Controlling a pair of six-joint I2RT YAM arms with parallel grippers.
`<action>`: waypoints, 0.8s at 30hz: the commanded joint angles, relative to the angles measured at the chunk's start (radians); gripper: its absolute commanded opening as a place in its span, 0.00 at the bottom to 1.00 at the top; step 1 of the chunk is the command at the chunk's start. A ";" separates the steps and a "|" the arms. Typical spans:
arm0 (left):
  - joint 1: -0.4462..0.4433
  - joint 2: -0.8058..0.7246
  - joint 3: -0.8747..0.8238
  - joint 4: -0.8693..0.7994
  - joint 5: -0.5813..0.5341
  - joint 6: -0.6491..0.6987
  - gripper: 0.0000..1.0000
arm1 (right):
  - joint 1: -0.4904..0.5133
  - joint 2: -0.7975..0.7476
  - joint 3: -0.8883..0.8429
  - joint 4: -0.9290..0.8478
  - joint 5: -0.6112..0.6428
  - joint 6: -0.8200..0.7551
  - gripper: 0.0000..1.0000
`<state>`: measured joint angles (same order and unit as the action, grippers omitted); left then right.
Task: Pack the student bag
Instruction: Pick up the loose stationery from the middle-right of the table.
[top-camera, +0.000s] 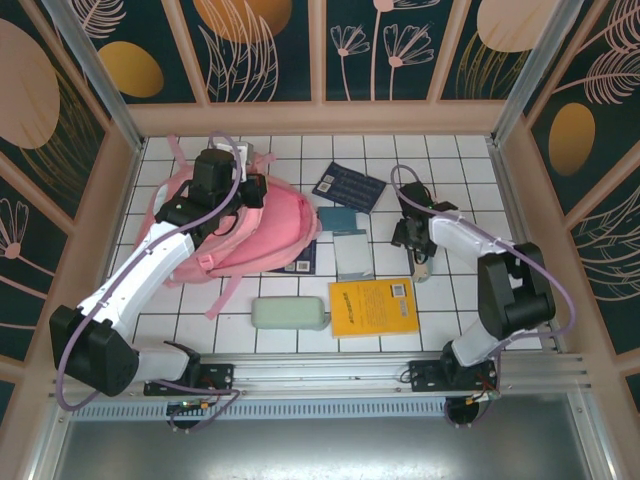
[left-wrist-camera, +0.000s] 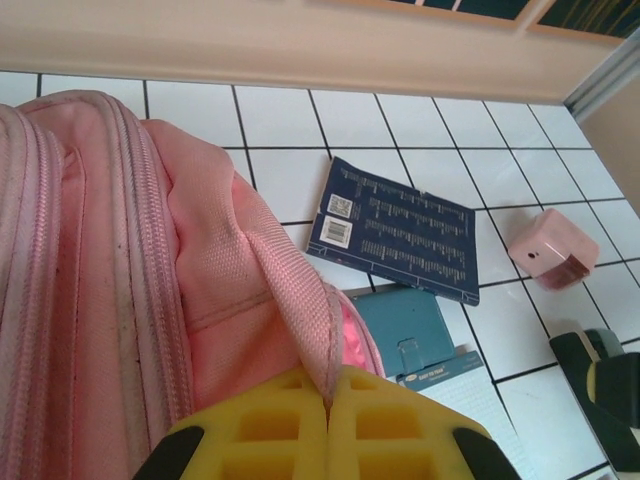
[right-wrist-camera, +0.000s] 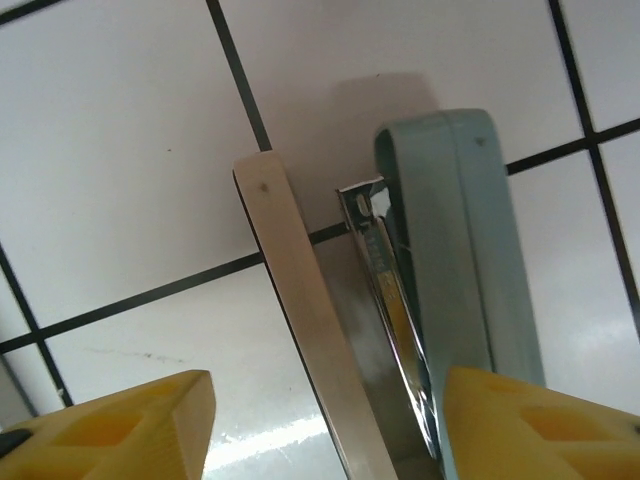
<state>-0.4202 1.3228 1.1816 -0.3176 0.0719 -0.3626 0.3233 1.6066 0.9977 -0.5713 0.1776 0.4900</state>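
Pink student bag (top-camera: 270, 235) lies on the white tiled table (top-camera: 470, 170), at 9 o'clock from its centre. The left gripper (left-wrist-camera: 328, 425) is clenched on a fold of the bag's pink fabric. At 3 o'clock, the right gripper (right-wrist-camera: 328, 420) stands released, its fingers spread either side of a teal stapler (right-wrist-camera: 455, 230) lying on its side

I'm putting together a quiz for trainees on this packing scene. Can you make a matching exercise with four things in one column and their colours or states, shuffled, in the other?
Things:
1 backpack
2 stapler
3 book
4 pencil case

States:
A yellow, lying flat
B pale green, left of the book
C pinched by the left gripper
D between the open fingers of the right gripper

Pairs: 1-C, 2-D, 3-A, 4-B
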 joint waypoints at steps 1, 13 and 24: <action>-0.011 -0.041 0.013 0.096 0.049 0.050 0.00 | -0.008 0.047 0.040 0.009 -0.017 -0.039 0.58; -0.011 -0.044 0.025 0.094 0.092 0.059 0.00 | 0.006 0.129 0.015 0.038 -0.012 -0.062 0.32; -0.011 -0.036 0.035 0.095 0.135 0.103 0.00 | 0.006 0.075 0.041 0.022 0.068 -0.062 0.00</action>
<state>-0.4202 1.3106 1.1812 -0.3180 0.1482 -0.3042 0.3237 1.6981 1.0283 -0.5240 0.1986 0.4252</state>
